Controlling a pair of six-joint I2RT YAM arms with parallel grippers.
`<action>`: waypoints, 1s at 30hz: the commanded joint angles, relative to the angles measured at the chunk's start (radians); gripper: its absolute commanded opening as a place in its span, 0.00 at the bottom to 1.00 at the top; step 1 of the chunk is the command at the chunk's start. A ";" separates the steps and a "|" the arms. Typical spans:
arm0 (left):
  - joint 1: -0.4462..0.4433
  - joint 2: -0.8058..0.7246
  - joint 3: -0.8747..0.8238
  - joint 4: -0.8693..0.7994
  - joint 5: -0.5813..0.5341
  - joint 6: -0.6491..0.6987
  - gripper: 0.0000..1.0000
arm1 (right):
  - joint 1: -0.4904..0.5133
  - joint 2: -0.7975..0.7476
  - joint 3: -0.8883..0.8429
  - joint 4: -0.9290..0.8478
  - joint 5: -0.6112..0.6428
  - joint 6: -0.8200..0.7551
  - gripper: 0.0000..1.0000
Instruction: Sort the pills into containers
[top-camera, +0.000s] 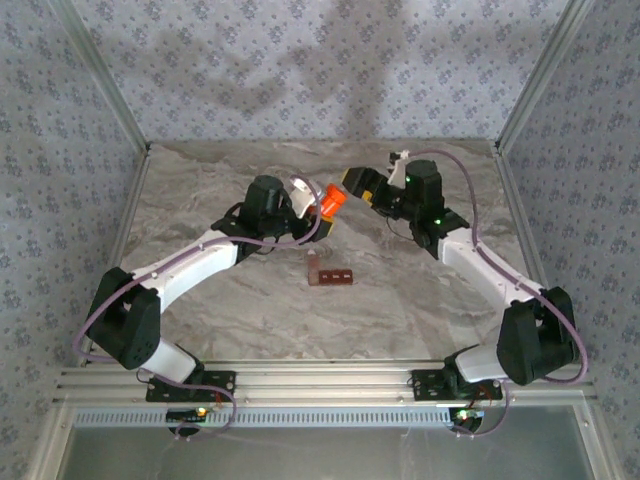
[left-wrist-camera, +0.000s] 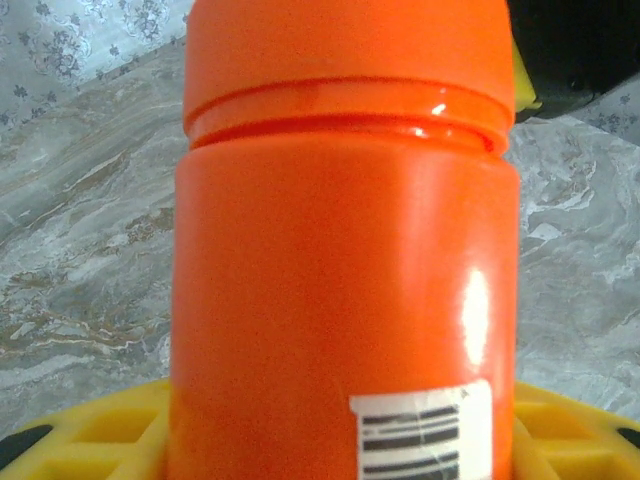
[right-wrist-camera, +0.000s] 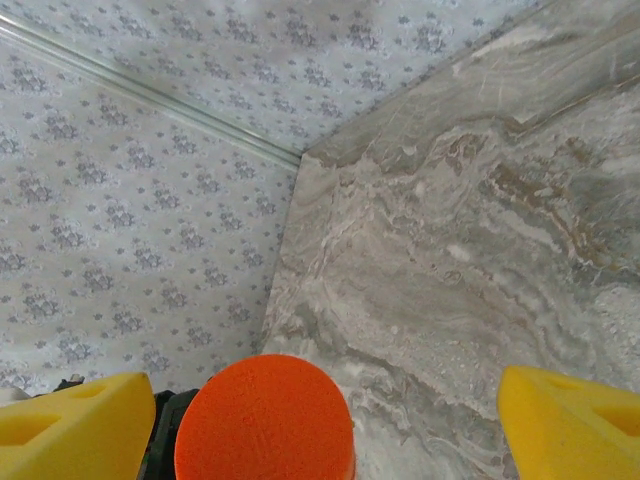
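Observation:
My left gripper (top-camera: 320, 214) is shut on a bright orange bottle (top-camera: 331, 200), held above the middle of the table with its cap on. In the left wrist view the bottle (left-wrist-camera: 340, 250) stands between the yellow fingers (left-wrist-camera: 90, 435), a barcode label low on its side. My right gripper (top-camera: 351, 186) is open at the bottle's cap end. Seen from the right wrist, the orange cap (right-wrist-camera: 265, 420) sits between the spread yellow fingers (right-wrist-camera: 70, 425), close to the left one and apart from the right one. The containers (top-camera: 332, 275), a dark red-brown strip, lie on the table in front. The pills are hidden.
The marble table (top-camera: 220, 300) is walled by patterned panels on three sides, with metal corner posts (top-camera: 115, 95). Both arms arch inward from their bases at the near edge. Bare marble lies left and right of the containers.

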 joint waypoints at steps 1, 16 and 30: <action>-0.011 -0.001 0.046 0.001 0.002 0.025 0.00 | 0.022 0.019 0.045 0.011 0.021 0.015 0.90; -0.020 0.011 0.045 0.030 0.001 -0.001 0.00 | 0.069 0.059 0.045 0.034 0.000 0.011 0.69; 0.082 -0.034 -0.014 0.235 0.320 -0.262 0.00 | -0.030 0.061 -0.112 0.554 -0.284 -0.097 0.56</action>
